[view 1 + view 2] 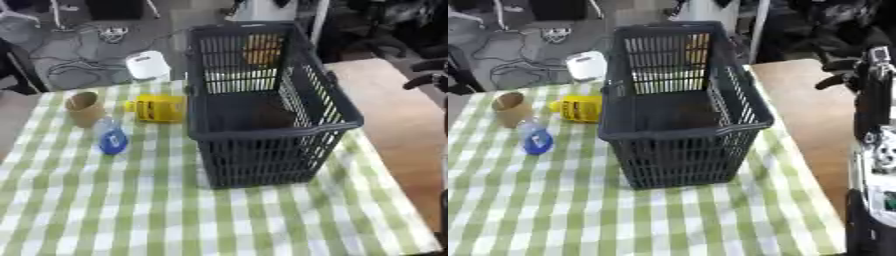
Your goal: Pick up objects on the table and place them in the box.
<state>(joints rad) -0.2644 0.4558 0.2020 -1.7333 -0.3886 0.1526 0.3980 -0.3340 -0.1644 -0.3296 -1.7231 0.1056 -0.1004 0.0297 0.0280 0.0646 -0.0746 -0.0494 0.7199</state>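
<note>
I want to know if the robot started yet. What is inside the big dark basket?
Looking down into the basket, only its dark floor shows, with one darker patch too unclear to name. The yellow bottle, blue thing and brown cup sit outside on the tablecloth.

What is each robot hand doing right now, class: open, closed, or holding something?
Left robot hand: not in view.
Right robot hand: at the right edge, holding nothing; open.
</note>
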